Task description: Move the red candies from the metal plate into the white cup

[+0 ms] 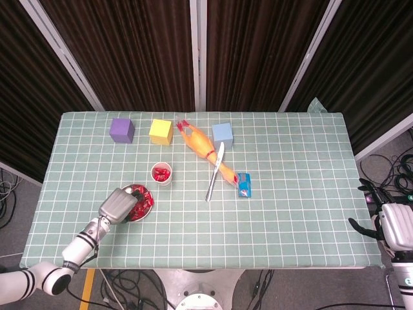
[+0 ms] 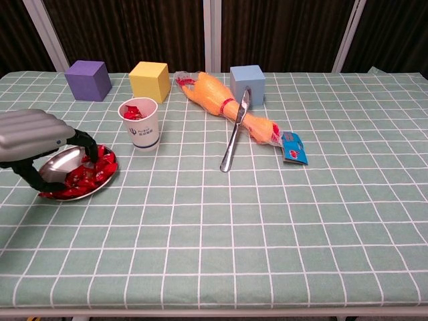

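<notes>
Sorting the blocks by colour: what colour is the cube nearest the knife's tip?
Light blue: the cube behind the knife, clearest in the chest view.

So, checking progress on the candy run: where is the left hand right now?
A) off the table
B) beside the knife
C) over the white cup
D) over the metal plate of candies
D: the left hand hangs over the metal plate, fingers reaching down at the red candies.

Purple cube (image 1: 121,129), yellow cube (image 1: 161,131), blue cube (image 1: 222,134), rubber chicken (image 1: 201,148), knife (image 1: 214,172).
</notes>
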### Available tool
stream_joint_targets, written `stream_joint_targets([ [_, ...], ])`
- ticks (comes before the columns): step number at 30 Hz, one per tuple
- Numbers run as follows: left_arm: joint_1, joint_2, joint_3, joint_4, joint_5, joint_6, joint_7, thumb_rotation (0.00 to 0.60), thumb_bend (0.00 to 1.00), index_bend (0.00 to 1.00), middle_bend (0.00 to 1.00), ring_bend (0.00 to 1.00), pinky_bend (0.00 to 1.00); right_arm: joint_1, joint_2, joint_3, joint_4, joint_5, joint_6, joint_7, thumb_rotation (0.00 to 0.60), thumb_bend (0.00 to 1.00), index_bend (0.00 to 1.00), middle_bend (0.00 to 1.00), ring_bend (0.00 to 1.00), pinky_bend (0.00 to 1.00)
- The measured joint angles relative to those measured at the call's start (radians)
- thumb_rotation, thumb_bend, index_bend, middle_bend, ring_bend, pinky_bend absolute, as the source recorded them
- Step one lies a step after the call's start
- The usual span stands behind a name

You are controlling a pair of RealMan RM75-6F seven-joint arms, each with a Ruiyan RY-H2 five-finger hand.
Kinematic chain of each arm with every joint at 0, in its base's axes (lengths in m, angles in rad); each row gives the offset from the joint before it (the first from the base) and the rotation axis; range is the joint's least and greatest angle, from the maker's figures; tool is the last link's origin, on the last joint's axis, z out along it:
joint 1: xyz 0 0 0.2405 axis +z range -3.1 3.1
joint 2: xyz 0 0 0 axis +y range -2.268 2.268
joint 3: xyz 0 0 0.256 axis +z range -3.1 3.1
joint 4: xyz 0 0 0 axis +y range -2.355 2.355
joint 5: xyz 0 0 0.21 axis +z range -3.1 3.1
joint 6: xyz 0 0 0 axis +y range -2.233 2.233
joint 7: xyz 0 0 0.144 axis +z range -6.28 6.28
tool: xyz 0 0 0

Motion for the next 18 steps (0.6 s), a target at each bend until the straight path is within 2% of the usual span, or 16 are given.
stream_joint_targets([
  [10, -0.003, -0.045, 0.002, 0.084, 0.036, -0.01, 0.0, 0.6, 0.29, 0.48, 0.46, 0.94, 1.0, 0.0, 0.003, 0.001, -0.007, 0.006, -0.003, -0.008, 0.6, 0.12, 0.13, 0.27, 0.23, 0.56],
  [15, -0.003, -0.067, 0.004, 0.133, 0.062, -0.013, -0.024, 0.6, 0.32, 0.53, 0.52, 0.94, 1.0, 0.001, 0.004, 0.001, -0.012, 0.007, -0.005, -0.013, 0.6, 0.12, 0.13, 0.27, 0.23, 0.56],
  [18, -0.002, -0.076, 0.006, 0.152, 0.078, -0.012, -0.047, 0.6, 0.36, 0.57, 0.58, 0.96, 1.0, 0.002, 0.005, 0.001, -0.014, 0.007, -0.007, -0.013, 0.6, 0.12, 0.13, 0.27, 0.23, 0.56],
])
